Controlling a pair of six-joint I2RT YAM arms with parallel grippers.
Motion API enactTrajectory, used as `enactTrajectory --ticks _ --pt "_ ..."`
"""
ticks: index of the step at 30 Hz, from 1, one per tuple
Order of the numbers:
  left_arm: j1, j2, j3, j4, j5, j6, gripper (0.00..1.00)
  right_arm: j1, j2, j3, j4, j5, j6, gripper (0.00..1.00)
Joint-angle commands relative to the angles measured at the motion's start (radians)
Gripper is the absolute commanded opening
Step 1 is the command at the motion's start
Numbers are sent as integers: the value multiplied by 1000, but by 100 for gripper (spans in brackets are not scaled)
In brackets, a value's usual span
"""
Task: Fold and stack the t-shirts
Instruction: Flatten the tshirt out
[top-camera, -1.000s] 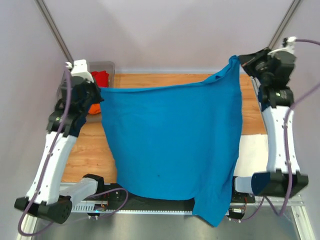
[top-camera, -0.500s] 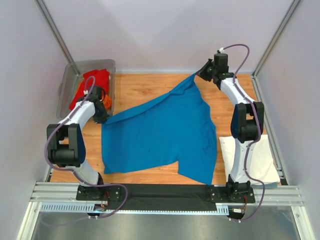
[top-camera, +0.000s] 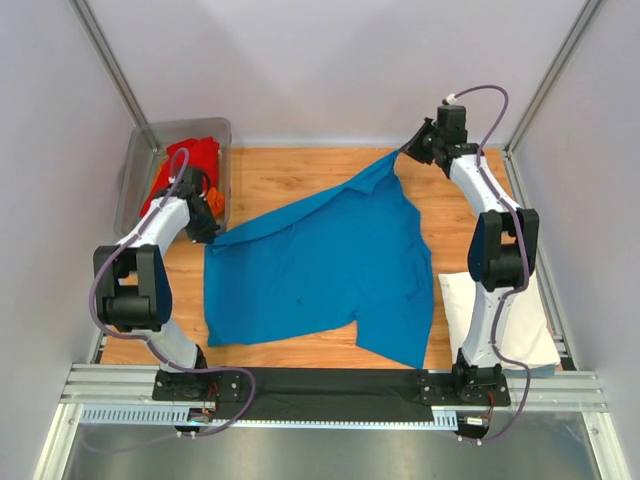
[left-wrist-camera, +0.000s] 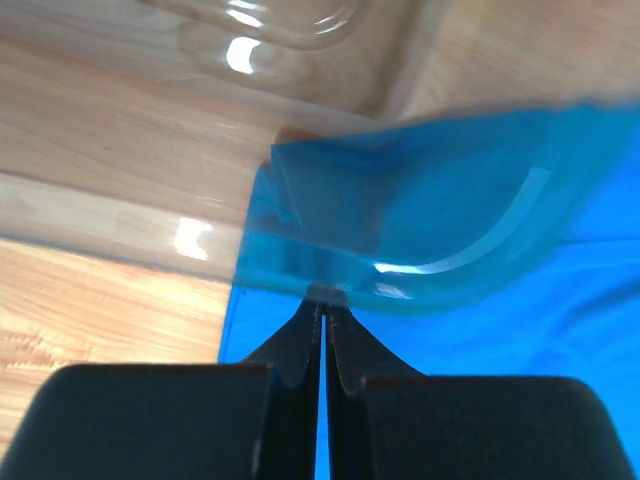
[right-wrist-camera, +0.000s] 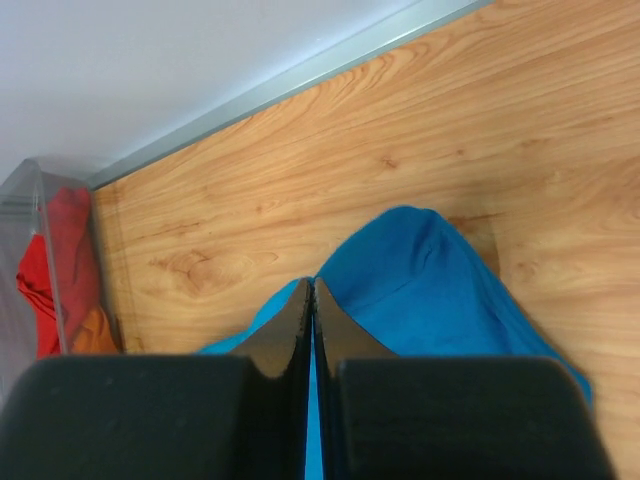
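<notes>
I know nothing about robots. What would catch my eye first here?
A big bright blue t-shirt sprawls across the middle of the wooden table, pinched at two corners by the left claw and right claw. At far left a clear tub holds a red shirt and an orange shirt; a folded white shirt lies near right.

Matt cloth t-shirt (top-camera: 310, 270) on smooth wood tbl (top-camera: 280, 175) (tub (top-camera: 190, 125): glossy plastic).

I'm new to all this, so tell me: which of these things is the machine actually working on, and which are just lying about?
In the job: blue t-shirt, pinched by left pincer and right pincer.
Just there: white t-shirt; red t-shirt; orange t-shirt; plastic tub; wooden table.
</notes>
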Motion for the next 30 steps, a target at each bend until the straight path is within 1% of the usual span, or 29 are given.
enactTrajectory --ticks 1,2,6,7,8,11,12,13,14,15,17,18,20,21,22,24,26,27,29,30 --pt "6 -146 -21 73 72 -24 0 -25 -158 -28 3 21 -28 0" --pt "6 -168 -27 55 83 -27 0 -26 -213 -46 15 20 -25 0" --pt "8 -324 -71 27 97 -45 0 -26 -341 -101 18 9 4 0" --pt "8 -399 -82 19 124 -49 0 -26 -369 -111 18 9 16 0" --pt "6 -436 -85 -8 126 -53 0 -26 -425 -115 17 9 21 0" --pt "6 -589 -72 -62 117 -64 0 -26 -508 -128 2 20 28 0" --pt "8 -625 -62 -74 114 -65 0 -28 -565 -128 0 24 27 0" --pt "8 -690 -30 -90 106 -68 0 -28 -597 -125 -5 32 24 0" --pt "8 -717 -7 -122 106 -69 0 -28 -626 -122 -11 53 19 0" --pt "6 -763 49 -139 105 -69 0 -29 -686 -119 -12 66 16 0" --pt "6 -803 114 -174 106 -64 0 -34 -744 -100 -28 107 16 0" --pt "6 -837 176 -179 126 -50 0 -37 -780 -94 -31 119 16 0" --pt "8 -863 240 -191 151 -30 0 -37 -873 -82 -34 158 13 0" --pt "6 -881 311 -197 177 -7 0 -37 -904 -77 -38 169 15 0" --pt "3 -889 345 -205 181 3 0 -38 -962 -71 -41 179 15 0" --pt "-14 -916 437 -203 180 25 0 -38 -1010 -48 -58 187 10 0" --pt "-58 -926 506 -208 162 57 0 -37 -1076 -25 -80 235 1 0" --pt "-84 -929 580 -216 137 69 0 -37 -1097 -2 -86 245 -7 0" --pt "-107 -933 649 -222 119 106 0 -37 -1158 12 -94 276 -11 0" --pt "-133 -938 707 -220 106 115 0 -37 -1174 30 -94 282 -13 0"
